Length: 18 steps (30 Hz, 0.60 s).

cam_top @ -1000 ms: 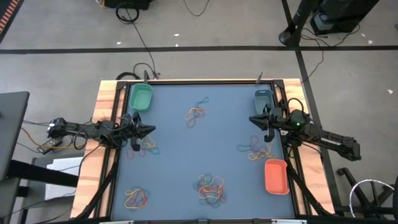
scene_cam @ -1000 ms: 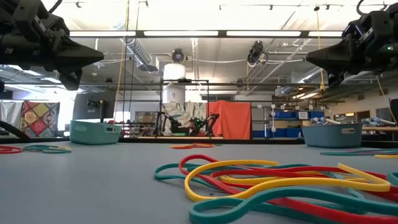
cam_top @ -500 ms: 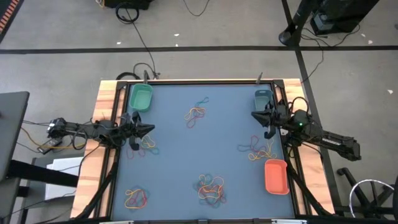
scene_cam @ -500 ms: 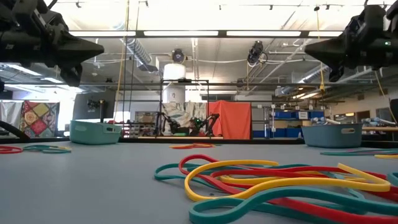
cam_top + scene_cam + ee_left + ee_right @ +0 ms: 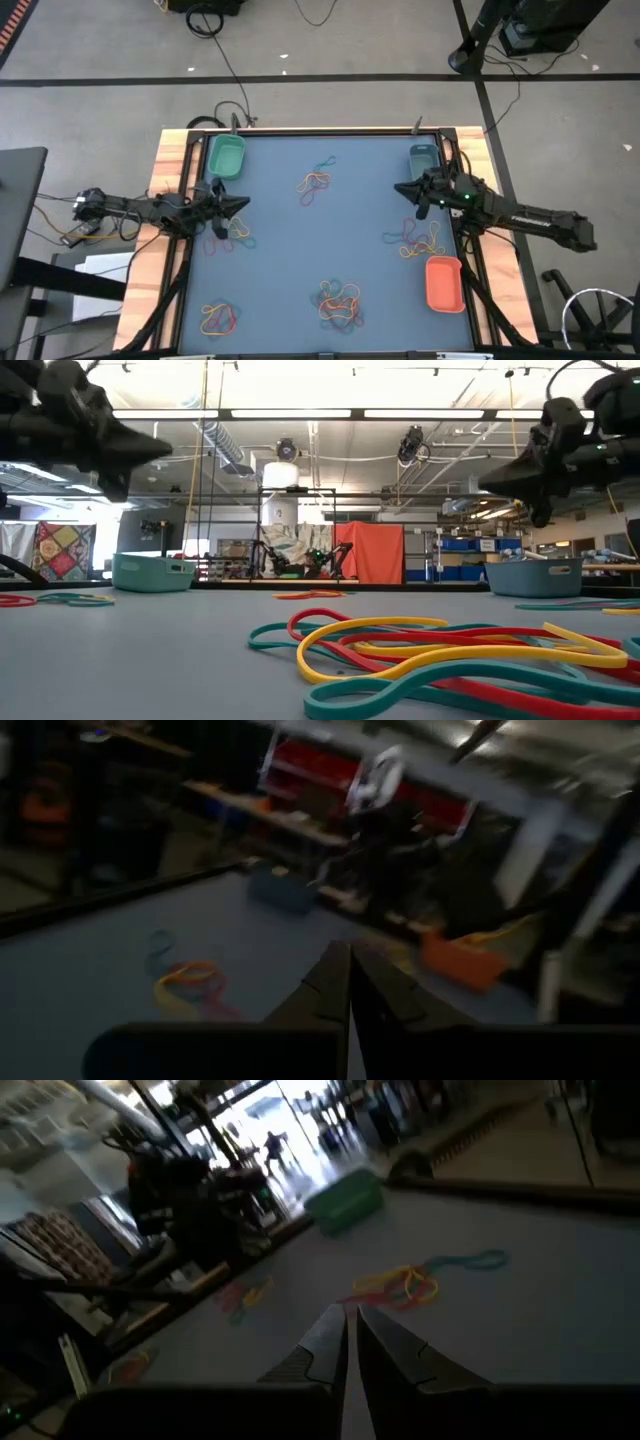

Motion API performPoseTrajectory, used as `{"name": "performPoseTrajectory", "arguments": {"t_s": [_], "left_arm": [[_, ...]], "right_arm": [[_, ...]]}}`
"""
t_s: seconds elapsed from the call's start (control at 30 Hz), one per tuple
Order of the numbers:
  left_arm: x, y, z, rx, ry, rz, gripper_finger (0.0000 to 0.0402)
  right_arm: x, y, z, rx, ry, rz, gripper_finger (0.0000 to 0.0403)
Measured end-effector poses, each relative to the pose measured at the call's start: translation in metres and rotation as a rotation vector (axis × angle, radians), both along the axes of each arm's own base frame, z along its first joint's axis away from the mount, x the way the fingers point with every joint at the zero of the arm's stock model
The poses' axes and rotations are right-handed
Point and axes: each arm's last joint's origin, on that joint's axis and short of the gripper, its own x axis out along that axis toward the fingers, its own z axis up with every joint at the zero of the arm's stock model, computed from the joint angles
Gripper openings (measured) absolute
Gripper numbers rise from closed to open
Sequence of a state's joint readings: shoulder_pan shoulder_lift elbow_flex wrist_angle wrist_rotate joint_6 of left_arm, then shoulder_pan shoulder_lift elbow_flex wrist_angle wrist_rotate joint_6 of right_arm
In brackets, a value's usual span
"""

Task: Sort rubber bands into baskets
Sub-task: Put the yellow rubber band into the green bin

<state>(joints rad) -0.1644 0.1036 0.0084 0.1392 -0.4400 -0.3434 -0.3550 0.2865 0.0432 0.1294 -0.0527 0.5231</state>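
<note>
Rubber bands lie in several loose piles on the blue table: near the far middle (image 5: 316, 185), by the left arm (image 5: 232, 232), by the right arm (image 5: 418, 240), at the near middle (image 5: 340, 302) and at the near left (image 5: 218, 318). The green basket (image 5: 226, 156) stands at the far left, the teal basket (image 5: 424, 160) at the far right, and the orange-red basket (image 5: 444, 283) at the near right. My left gripper (image 5: 245, 205) is shut and empty, held above the table beside the left pile. My right gripper (image 5: 398, 190) is shut and empty, above the table near the teal basket.
Wooden rails run along the table's left (image 5: 160, 200) and right (image 5: 480, 150) sides. Black cables lie on the floor beyond the far edge (image 5: 225, 60). Bare blue surface shows in the middle of the table (image 5: 320, 240).
My right gripper has gone down and a little toward the table's left edge, its arm stretching out straighter. It stays shut. The rubber bands and baskets have not moved.
</note>
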Motion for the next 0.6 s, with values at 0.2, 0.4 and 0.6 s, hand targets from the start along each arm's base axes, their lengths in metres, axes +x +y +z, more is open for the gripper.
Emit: {"name": "performPoseTrajectory", "arguments": {"t_s": [0.2,0.4,0.6], "left_arm": [[0.016,0.005,-0.002,-0.028,0.161,0.084,0.0047],[0.044,0.011,0.014,-0.007,0.284,0.145,0.0112],[0.088,0.028,0.03,0.021,0.43,0.178,0.0146]], "right_arm": [[0.017,-0.007,0.033,-0.062,0.06,-0.004,0.0041],[0.038,-0.015,0.061,-0.119,0.105,0.0,0.0041],[0.053,-0.02,0.058,-0.241,0.219,0.032,0.0041]]}}
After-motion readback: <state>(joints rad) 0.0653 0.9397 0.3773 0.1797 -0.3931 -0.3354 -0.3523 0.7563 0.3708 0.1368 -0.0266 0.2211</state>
